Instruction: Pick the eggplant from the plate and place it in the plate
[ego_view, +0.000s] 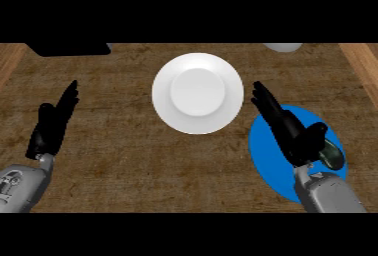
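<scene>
Head view is showing a brown wooden bench (111, 165) from steeply above, and the white plate (197, 93) is lying near the middle of it, so I am taking this plate as the landmark. This white plate is carrying nothing on its surface.

To the lower right of the white plate a blue plate (267, 150) is lying, close to its rim. The right hand (289, 131) is hovering over this blue plate, with the fingers stretched straight toward the white plate and the thumb standing out to the side; it is staying open and is holding nothing. The eggplant (331, 154) is lying on the blue plate, on the side far from the white plate. It is looking dark and greenish, and it is just beside the wrist of the right hand; only a part of it is showing, because the hand and the grey forearm are covering the rest. I cannot tell whether the hand is touching it.

To the left of the white plate, well apart, the left hand (52, 125) is resting open with straight fingers pointing up, holding nothing.

Beyond the white plate, at the far left, a black object (70, 48) is showing partly, and at the far right a pale object (283, 47) is showing only its edge.
</scene>
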